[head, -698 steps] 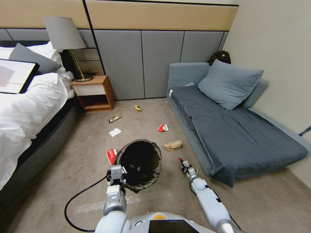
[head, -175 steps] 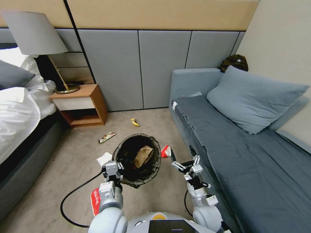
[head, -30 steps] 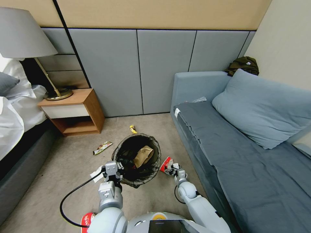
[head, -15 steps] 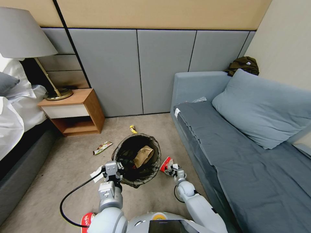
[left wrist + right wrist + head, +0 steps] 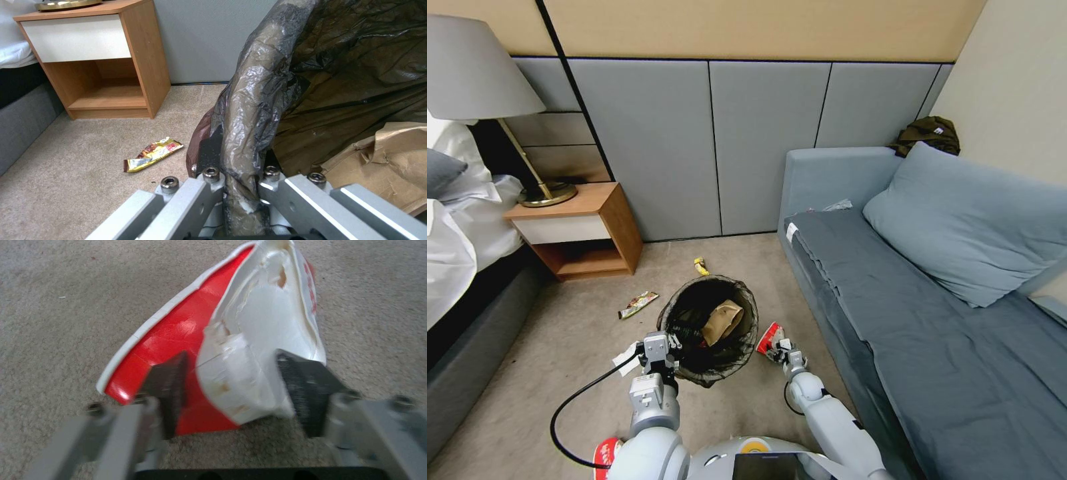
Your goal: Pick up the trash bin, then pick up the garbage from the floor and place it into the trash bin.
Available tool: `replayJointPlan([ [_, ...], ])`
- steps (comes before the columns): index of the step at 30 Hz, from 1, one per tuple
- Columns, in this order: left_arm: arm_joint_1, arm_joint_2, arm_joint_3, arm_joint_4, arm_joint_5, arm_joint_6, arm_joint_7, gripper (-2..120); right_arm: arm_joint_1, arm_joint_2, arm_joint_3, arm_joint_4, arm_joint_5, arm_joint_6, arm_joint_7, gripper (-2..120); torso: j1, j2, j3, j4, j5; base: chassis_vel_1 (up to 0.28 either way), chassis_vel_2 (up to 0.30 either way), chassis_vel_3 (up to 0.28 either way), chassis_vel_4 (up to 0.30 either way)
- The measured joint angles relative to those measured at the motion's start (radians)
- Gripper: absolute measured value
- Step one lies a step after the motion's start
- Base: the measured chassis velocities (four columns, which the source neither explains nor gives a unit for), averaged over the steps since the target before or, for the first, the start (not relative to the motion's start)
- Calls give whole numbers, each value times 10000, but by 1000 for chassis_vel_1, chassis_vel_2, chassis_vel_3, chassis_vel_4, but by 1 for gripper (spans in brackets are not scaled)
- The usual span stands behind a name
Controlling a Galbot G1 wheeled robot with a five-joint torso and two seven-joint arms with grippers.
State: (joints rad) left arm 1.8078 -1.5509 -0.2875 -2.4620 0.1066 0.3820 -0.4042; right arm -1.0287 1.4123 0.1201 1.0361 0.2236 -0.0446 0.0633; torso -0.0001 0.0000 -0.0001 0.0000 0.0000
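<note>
Bedroom corner, seen from the robot's head. Grey padded wall panels (image 5: 694, 147) under a tan band close the far side; a beige carpeted floor (image 5: 560, 347) runs between a bed (image 5: 454, 267) with white linen on the left and a blue-grey sofa (image 5: 907, 320) on the right, which carries a large matching cushion (image 5: 967, 227) and a dark green bundle (image 5: 927, 133) at its back corner. A wooden nightstand (image 5: 577, 230) with a white drawer front and an open shelf stands against the wall beside the bed; its top surface bears the brass foot of a lamp (image 5: 480, 73) with a grey shade.

The trash bin (image 5: 708, 330), black liner folded over its rim, is held near the middle of the floor in front of the robot; a tan paper bag (image 5: 722, 320) lies inside it. The left gripper (image 5: 238, 186) has its jaws clenched on the lined rim at the bin's left side.

Just right of the bin, between it and the sofa base, a red-and-white wrapper (image 5: 231, 350) lies on the carpet. The right gripper (image 5: 231, 396) is down at it, jaws straddling the wrapper's near end, one pad (image 5: 166, 390) against the red face and the other just beside the white face; they are closing but have not yet clamped.

Loose on the floor: a brown-and-gold wrapper (image 5: 153, 155) in front of the nightstand, a yellow wrapper (image 5: 700, 267) beyond the bin near the wall, a white tissue (image 5: 626, 357) left of the left gripper, and a second red wrapper (image 5: 604, 453) beside the robot's base.
</note>
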Motion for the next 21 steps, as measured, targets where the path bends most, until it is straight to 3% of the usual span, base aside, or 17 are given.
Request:
replayJointPlan([
  [2,0,0,0,0,0,0,0,0,41,7,3,-103,-29,82,-64,36,0,0,0,-1,-2,0,0,0,0],
  [9,0,0,0,0,0,0,0,0,56,29,42,-222,-81,252,-131,14,0,0,0,-1,-2,0,0,0,0],
  [14,0,0,1,0,0,0,0,0,36,17,63,-233,-100,364,-170,3,0,0,0,1,2,0,0,0,0],
  [21,0,0,0,0,0,0,0,0,10,-42,117,-204,-135,481,-193,0,0,0,2,0,0,0,0,0,0],
])
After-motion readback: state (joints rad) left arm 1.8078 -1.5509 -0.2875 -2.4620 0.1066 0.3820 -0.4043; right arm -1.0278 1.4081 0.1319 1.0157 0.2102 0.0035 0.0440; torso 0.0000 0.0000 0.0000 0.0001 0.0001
